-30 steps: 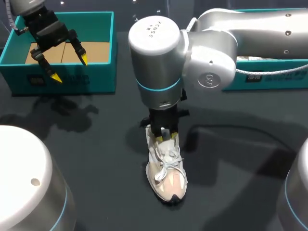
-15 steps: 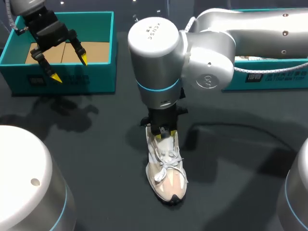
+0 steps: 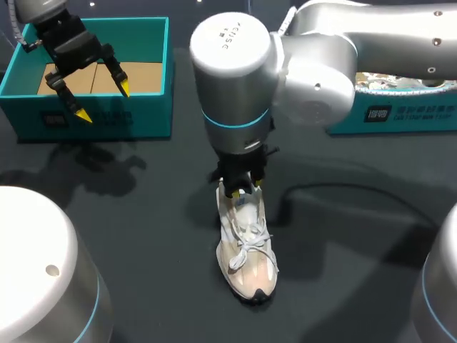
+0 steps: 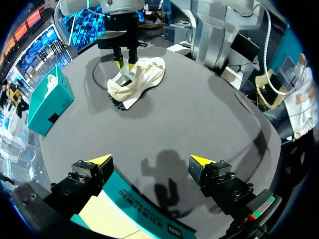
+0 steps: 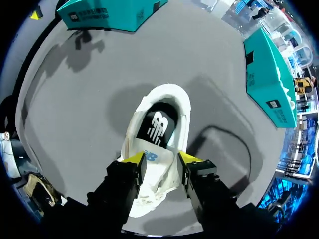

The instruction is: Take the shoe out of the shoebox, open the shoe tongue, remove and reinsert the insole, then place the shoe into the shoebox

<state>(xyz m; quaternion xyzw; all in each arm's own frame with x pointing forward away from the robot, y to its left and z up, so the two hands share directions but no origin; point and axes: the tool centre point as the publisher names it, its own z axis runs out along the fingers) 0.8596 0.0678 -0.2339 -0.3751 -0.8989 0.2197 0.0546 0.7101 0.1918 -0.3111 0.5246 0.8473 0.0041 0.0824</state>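
Status at that moment:

- Cream-and-white lace-up sneaker (image 3: 246, 246) stood upright on its sole on the dark grey tabletop (image 3: 143, 236), centre of the frame and slightly low in the head view. Toe pointed to the lower edge, heel toward the top. It was outside both boxes.
- Right gripper (image 3: 240, 189) came straight down from the big grey arm at top centre. It sat at the sneaker's mouth, right over the white tongue (image 5: 152, 157). From the right wrist view the gripper (image 5: 162, 159) was set narrow with the tongue between its yellow tips. Couldn't tell if it actually pinched the tongue or only straddled it (no clear contact line either side).
- Ahead of that gripper the sneaker's opening showed the dark insole (image 5: 158, 124) lying inside.
- Left gripper (image 3: 103, 101) was spread wide and held nothing, upper left of the frame. It hung over the front wall of the open teal cardboard shoebox (image 3: 153, 71), whose brown cardboard floor was bare where visible.
- Left wrist view agreed: yellow tips well apart (image 4: 149, 160), box edge under them, sneaker (image 4: 134, 79) far ahead across the table.
- Second teal box (image 3: 400, 118) sat at upper right, partly behind the right arm, with something white in it.
- The thin shadow of the right arm's hose curved over the table right of the sneaker.
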